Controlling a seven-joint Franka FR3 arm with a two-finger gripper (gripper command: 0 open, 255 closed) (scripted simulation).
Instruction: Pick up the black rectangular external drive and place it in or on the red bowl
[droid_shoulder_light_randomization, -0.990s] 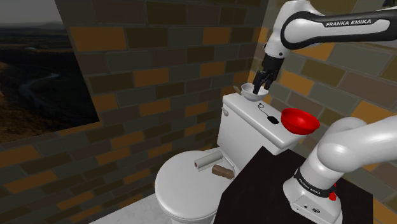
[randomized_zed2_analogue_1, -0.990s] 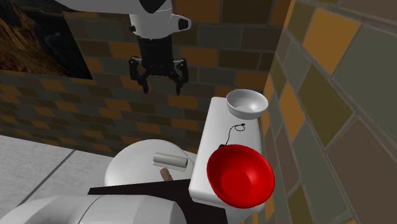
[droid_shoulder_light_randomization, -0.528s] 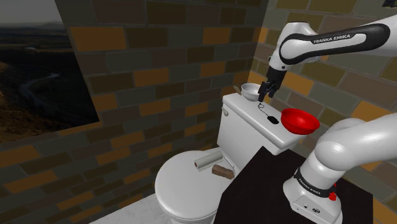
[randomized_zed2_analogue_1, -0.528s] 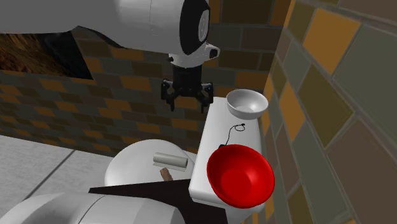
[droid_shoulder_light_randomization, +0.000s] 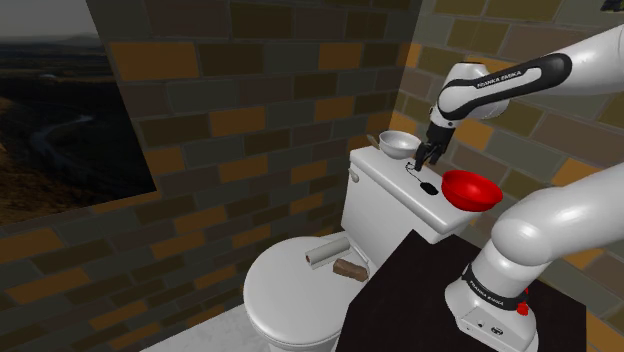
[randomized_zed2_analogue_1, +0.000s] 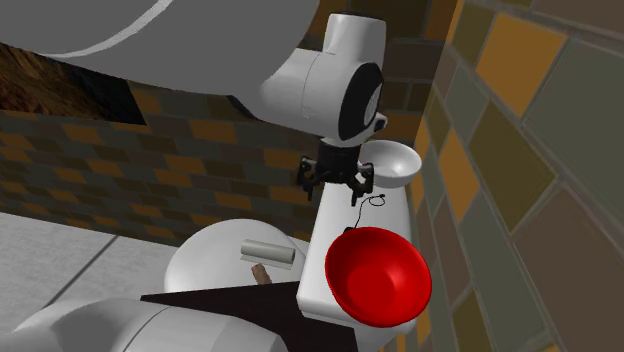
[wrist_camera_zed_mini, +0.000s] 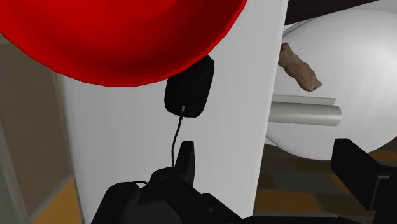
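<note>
Above the toilet tank lid (droid_shoulder_light_randomization: 380, 172), the gripper (wrist_camera_zed_mini: 266, 150) hovers with its fingers spread wide and nothing between them, so the step in hand looks like the approach to the grasp. The black external drive (wrist_camera_zed_mini: 189, 89) lies flat on the lid, one end tucked under the overhanging rim of the red bowl (wrist_camera_zed_mini: 121, 44), which sits at one end of the lid. The next move probably calls for shifting along the lid until the fingers straddle the drive, then descending without nudging the bowl. Whether drive and bowl touch cannot be told, since the rim hides the drive's far end.
</note>
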